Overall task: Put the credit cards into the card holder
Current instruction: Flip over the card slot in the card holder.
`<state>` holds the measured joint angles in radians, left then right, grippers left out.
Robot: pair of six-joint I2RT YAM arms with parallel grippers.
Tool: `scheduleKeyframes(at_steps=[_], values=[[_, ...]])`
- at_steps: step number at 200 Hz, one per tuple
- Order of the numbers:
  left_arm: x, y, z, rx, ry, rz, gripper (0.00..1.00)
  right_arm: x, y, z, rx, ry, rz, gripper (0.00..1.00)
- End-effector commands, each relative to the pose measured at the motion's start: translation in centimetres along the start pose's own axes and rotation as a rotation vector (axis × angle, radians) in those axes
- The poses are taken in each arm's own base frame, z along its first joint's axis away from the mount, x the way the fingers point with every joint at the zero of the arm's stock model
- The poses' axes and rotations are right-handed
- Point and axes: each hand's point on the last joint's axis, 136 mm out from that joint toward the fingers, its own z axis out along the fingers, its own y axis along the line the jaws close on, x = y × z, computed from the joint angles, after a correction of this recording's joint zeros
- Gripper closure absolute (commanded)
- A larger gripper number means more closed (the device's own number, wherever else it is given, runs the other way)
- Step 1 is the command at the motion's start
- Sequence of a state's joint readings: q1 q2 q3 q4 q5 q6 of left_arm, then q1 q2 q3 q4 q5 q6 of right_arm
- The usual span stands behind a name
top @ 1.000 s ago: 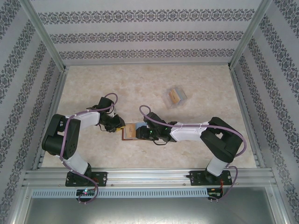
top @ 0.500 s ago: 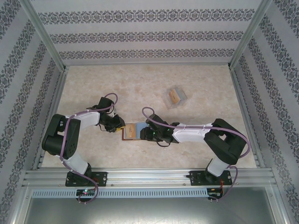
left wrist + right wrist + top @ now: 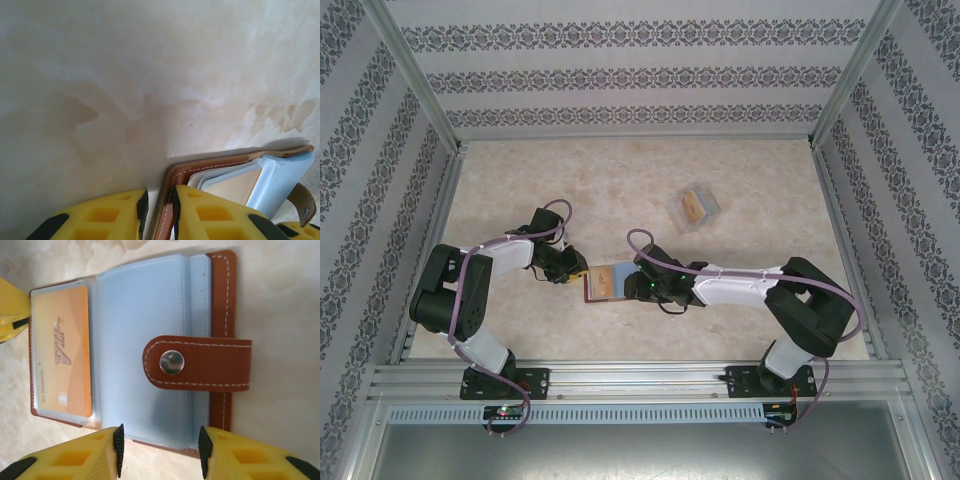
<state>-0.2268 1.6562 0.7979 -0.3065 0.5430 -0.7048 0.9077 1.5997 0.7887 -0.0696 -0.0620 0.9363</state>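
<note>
The card holder (image 3: 603, 283) lies open on the table between my two grippers. Its blue-grey sleeves (image 3: 150, 315) face up, and the brown strap with the snap stud (image 3: 171, 362) is folded across them. An orange credit card (image 3: 62, 360) sits inside the left sleeve and also shows in the left wrist view (image 3: 235, 185). My left gripper (image 3: 157, 205) is shut on the holder's brown leather edge (image 3: 220, 162) at its left side (image 3: 576, 272). My right gripper (image 3: 160, 447) stands open, its two pads astride the near edge of the blue sleeves, nothing pinched.
A clear plastic box (image 3: 696, 207) with a tan card in it stands further back, right of centre. Patterned walls and metal posts close in the table (image 3: 520, 190) on three sides. A rail runs along the near edge.
The right arm has drawn back a little, its elbow swinging right, and more of the blue inside of the holder shows. The left gripper has kept its hold and place.
</note>
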Motion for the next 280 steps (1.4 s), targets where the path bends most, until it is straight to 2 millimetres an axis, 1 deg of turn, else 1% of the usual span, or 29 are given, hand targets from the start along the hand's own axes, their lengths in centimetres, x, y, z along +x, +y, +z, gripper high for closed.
scheduleKeyframes(at_steps=[1,64,94,123,148,168,199,225,280], values=[[0.5,-0.1,2.8,0.029,0.035,0.039,0.75,-0.6,0.3,-1.0,0.004,-0.03,-0.048,0.53],[0.6,-0.1,2.5,0.03,0.03,0.043,0.75,-0.2,1.1,1.0,-0.022,0.02,-0.049,0.56],[0.6,-0.1,2.7,0.032,0.035,0.041,0.76,-0.1,1.5,1.3,-0.032,0.031,-0.052,0.59],[0.6,-0.1,2.7,0.031,0.035,0.042,0.75,0.0,1.2,1.6,-0.019,0.04,-0.047,0.6],[0.5,-0.2,2.6,0.033,0.036,0.046,0.75,0.3,1.2,2.0,-0.022,0.054,-0.042,0.63],[0.6,-0.1,2.7,0.029,0.038,0.045,0.76,0.2,1.3,2.0,-0.024,0.053,-0.044,0.65],[0.6,-0.1,2.7,0.03,0.039,0.045,0.75,-0.3,1.6,1.3,-0.024,0.033,-0.062,0.65],[0.6,-0.1,2.8,0.029,0.041,0.044,0.75,-0.8,2.1,0.9,-0.038,0.012,-0.076,0.63],[0.7,0.0,2.8,0.028,0.041,0.042,0.76,-1.1,3.6,1.0,-0.135,-0.006,-0.059,0.62]])
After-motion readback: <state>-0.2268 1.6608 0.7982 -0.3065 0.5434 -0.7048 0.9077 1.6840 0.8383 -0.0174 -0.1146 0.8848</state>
